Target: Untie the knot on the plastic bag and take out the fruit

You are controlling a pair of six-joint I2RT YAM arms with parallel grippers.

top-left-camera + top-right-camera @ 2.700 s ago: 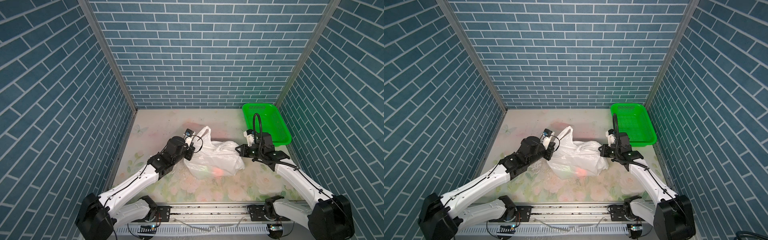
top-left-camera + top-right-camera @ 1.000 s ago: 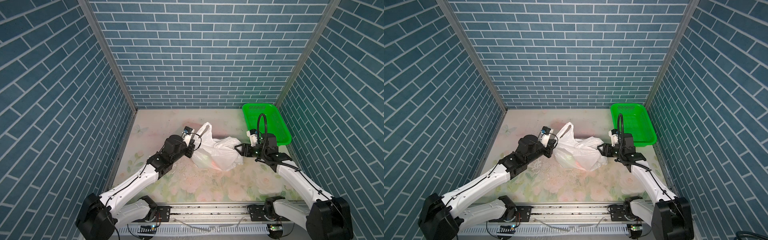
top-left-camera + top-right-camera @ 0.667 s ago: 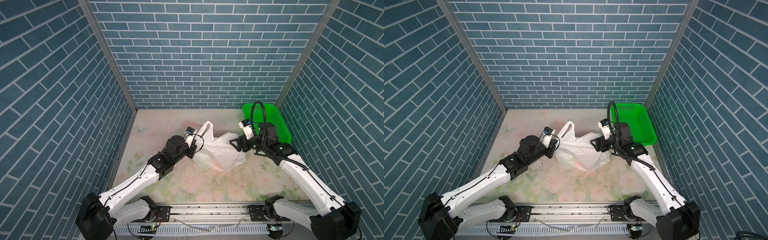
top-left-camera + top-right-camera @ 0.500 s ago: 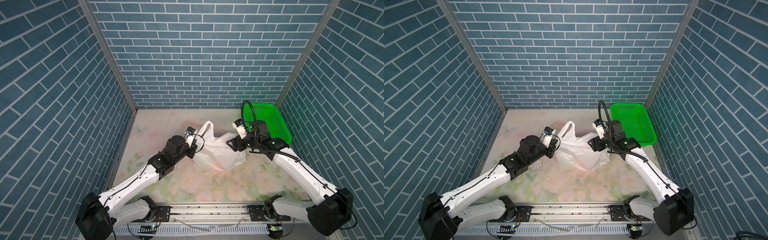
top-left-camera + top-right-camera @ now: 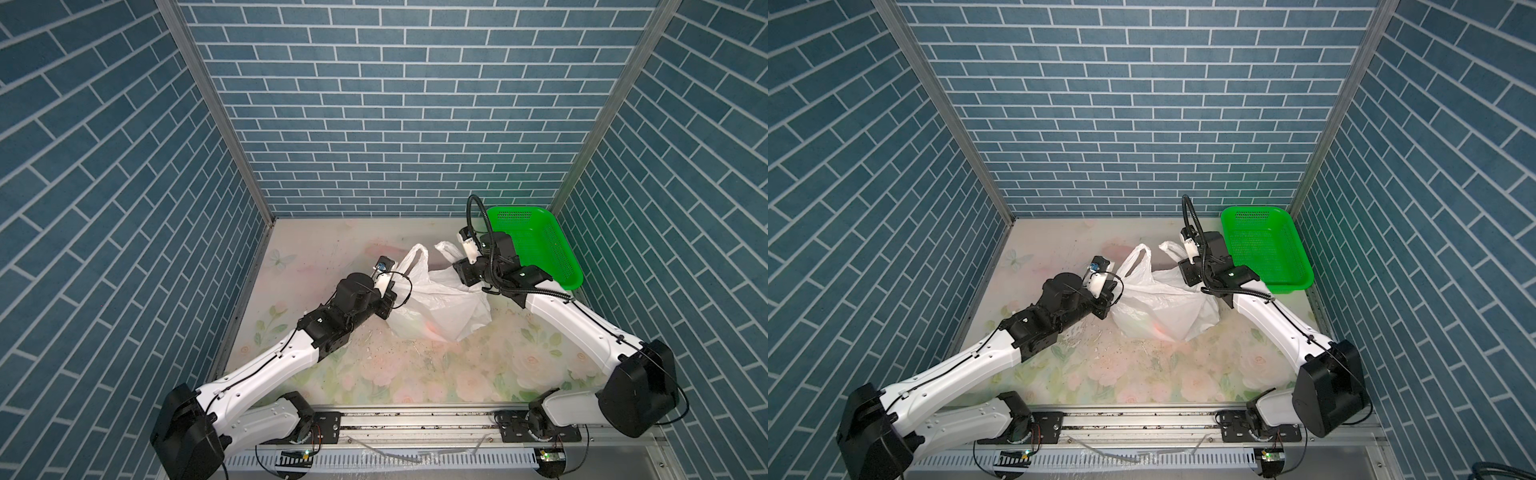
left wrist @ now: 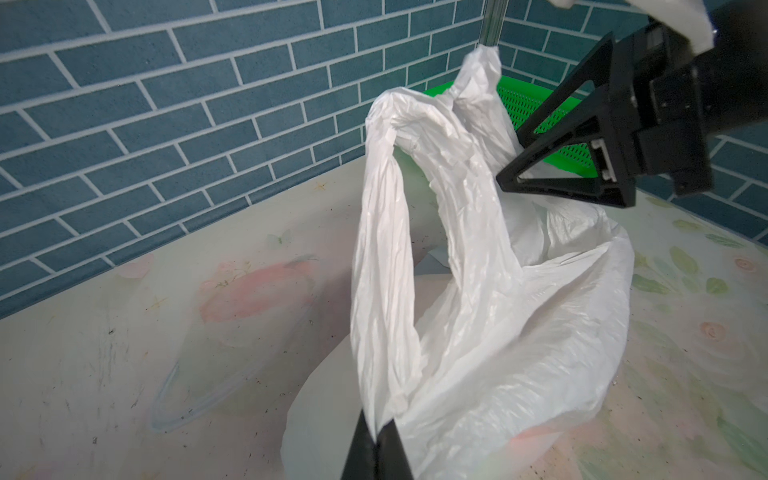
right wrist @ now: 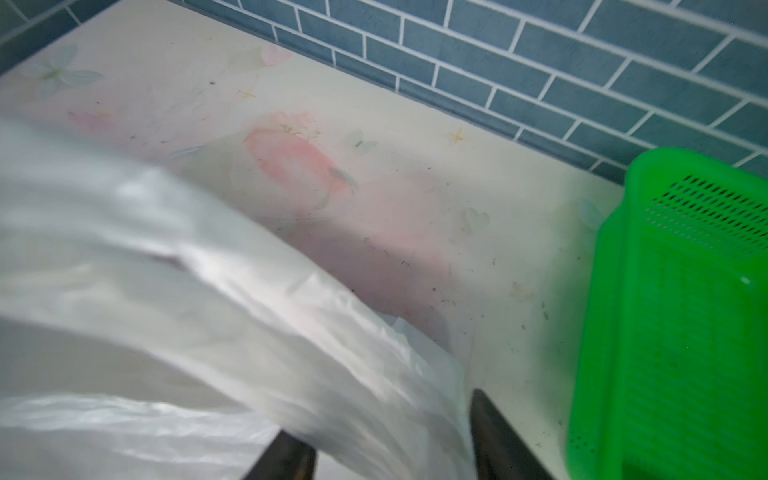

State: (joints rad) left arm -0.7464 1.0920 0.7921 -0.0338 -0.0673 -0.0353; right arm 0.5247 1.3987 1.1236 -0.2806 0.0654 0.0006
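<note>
The white plastic bag [image 5: 440, 299] [image 5: 1163, 303] lies mid-table with its mouth slack. Its two handle loops stand apart, and the knot is out of view. Fruit shows only as a reddish blur [image 5: 432, 328] [image 6: 536, 440] through the film. My left gripper [image 5: 392, 289] [image 5: 1108, 297] [image 6: 376, 432] is shut on the gathered film at the foot of the left handle loop [image 6: 386, 249]. My right gripper [image 5: 457, 270] [image 5: 1183, 270] [image 7: 382, 415] is at the right handle. Its jaws stand apart, with a blurred band of bag film [image 7: 291, 332] running between them.
A green perforated basket [image 5: 536, 249] [image 5: 1266, 249] [image 7: 673, 311] stands at the back right, right behind my right wrist. Blue brick walls close three sides. A rail with both arm bases runs along the front edge. Small crumbs dot the floral mat [image 5: 415, 365].
My right gripper rose and swung back-left from beside the bag to its right handle, and its jaws now straddle the film. The bag's bulk shifted slightly. The left gripper kept its grip in place.
</note>
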